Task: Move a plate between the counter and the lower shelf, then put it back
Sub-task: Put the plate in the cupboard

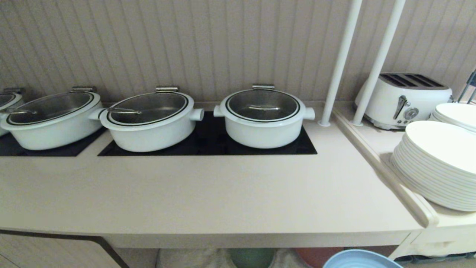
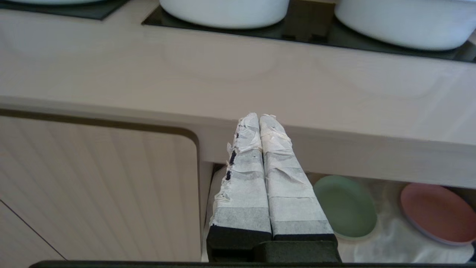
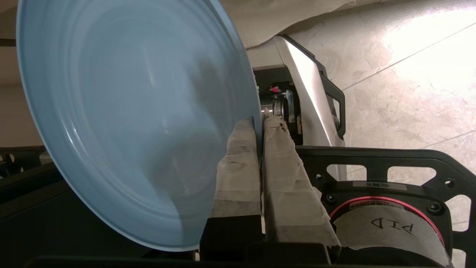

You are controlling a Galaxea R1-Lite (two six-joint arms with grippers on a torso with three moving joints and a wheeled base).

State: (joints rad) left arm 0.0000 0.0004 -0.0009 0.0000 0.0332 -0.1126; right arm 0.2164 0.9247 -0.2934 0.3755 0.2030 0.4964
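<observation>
Right gripper (image 3: 260, 123) has its taped fingers (image 3: 238, 167) pinched tight on the rim of the light-blue plate (image 3: 122, 123), which it carries tilted on edge below and in front of the counter (image 1: 208, 193); in the head view only an arc of the plate pokes up under the counter's front edge, right of centre. Held by one rim point, a thin, stiff plate like this probably feels light but wants to swing and slip, and its smooth matte surface gives the tape little bite; a rim grip is likely the only hold on offer. Left gripper (image 2: 259, 116) hangs idle with its fingers pressed together, near the counter's front edge. Down in the lower shelf (image 2: 383, 238) a green plate (image 2: 344, 206) and a pink plate (image 2: 438, 212) lie on white cloth, well apart. On the counter sit four white pots (image 1: 148, 119) over black cooktop panels; the front strip is bare. Stacked white plates (image 1: 438, 163) and a toaster (image 1: 403, 98) occupy the side ledge
</observation>
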